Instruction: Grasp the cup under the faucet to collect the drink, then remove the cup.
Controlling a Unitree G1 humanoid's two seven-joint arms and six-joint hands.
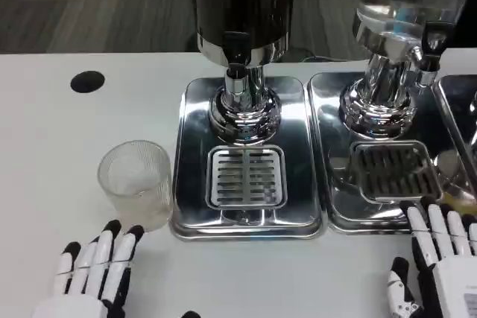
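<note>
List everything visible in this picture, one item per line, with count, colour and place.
ribbed clear glass cup: one, transparent, on the white table left of the centre tray, empty as far as can be seen.
white table: one, white, across the picture.
black round hole: one, black, table's far left.
dark drink dispenser: one, chrome and black, centre.
clear drink dispenser: one, chrome and transparent, right.
steel drip trays: two full, silver, under the dispensers; a third's edge at far right.
left robot hand: one, white and black, bottom left, open.
right robot hand: one, bottom right, open.
</note>
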